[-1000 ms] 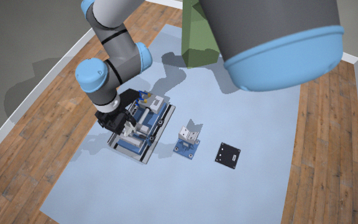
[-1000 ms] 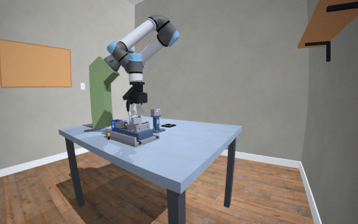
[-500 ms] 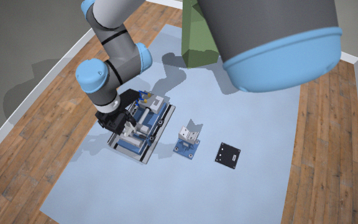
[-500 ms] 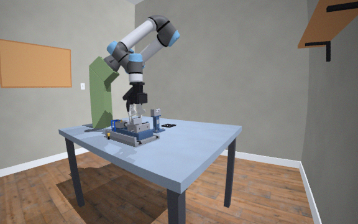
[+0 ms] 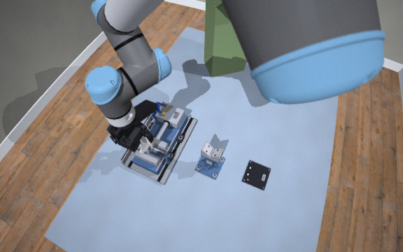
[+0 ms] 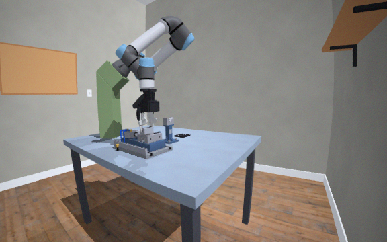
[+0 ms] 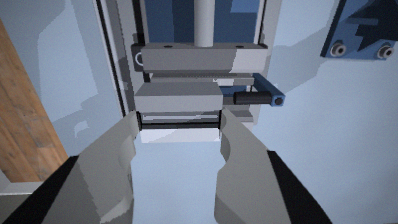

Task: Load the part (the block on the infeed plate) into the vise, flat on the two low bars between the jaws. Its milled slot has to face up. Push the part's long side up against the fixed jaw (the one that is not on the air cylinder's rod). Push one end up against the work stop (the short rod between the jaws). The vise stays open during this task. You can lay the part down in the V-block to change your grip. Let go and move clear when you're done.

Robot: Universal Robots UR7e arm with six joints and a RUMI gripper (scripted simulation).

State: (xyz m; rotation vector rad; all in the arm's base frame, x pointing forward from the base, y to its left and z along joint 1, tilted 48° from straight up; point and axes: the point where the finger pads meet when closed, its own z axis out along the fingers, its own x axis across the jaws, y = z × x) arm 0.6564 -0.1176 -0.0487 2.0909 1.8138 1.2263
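Block [image 6: 148, 130] [image 7: 179, 96] clamped by its ends in part-open pincer [image 5: 145, 144] [image 6: 146, 126] [image 7: 181, 109], long axis parallel to fixed jaw [image 5: 146, 159] [image 6: 154, 137] [image 7: 180, 135], above vise [image 5: 164, 178] [image 6: 156, 145] [image 7: 200, 59].

Soft light; dark shadows across table; slightly grainy.

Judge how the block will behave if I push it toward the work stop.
The block looks rigid, with flat faces and crisp edges, so it probably won't flex. Its flat sides should make it slide rather than roll. Gripped at both ends by the claw, it might pivot if its long side catches.
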